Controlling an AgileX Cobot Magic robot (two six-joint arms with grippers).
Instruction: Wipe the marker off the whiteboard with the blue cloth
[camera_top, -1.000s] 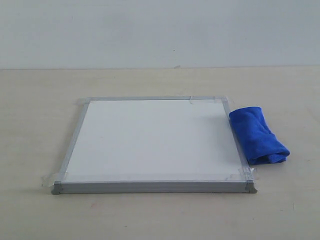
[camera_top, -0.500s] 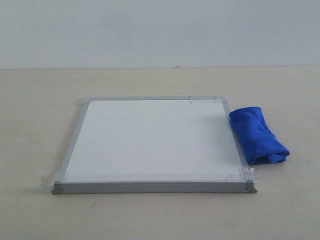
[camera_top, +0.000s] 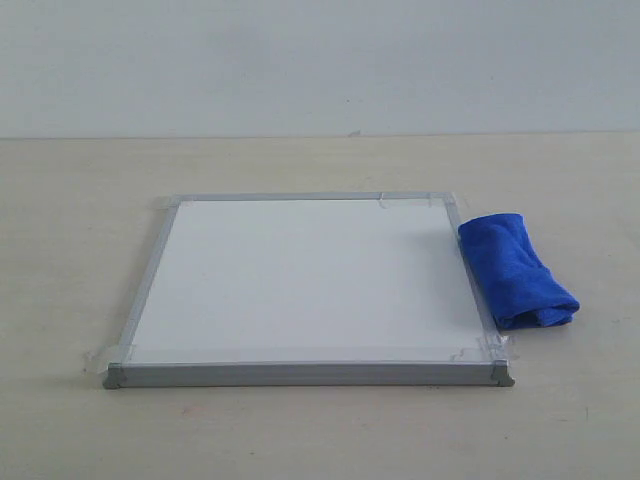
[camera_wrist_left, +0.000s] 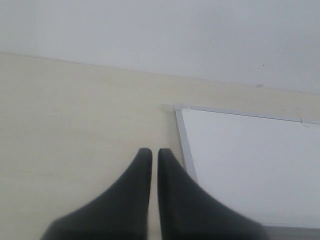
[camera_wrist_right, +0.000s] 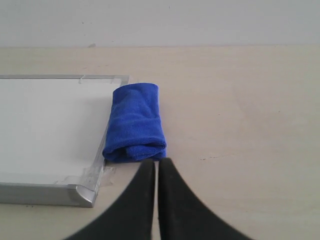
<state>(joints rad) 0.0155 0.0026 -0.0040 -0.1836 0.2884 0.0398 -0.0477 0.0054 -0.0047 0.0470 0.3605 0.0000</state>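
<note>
Left gripper (camera_wrist_left: 155, 150) and right gripper (camera_wrist_right: 156, 161) both closed, empty, the right near blue cloth (camera_wrist_right: 135, 125).

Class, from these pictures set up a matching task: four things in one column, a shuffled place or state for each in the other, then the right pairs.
1. whiteboard
2. cloth
3. left gripper
4. right gripper

A. blue, folded, beside the board
B. shut, facing a bare board corner
C. flat on the table, corners taped
D. shut, facing the cloth

Pairs: 1-C, 2-A, 3-B, 4-D
</note>
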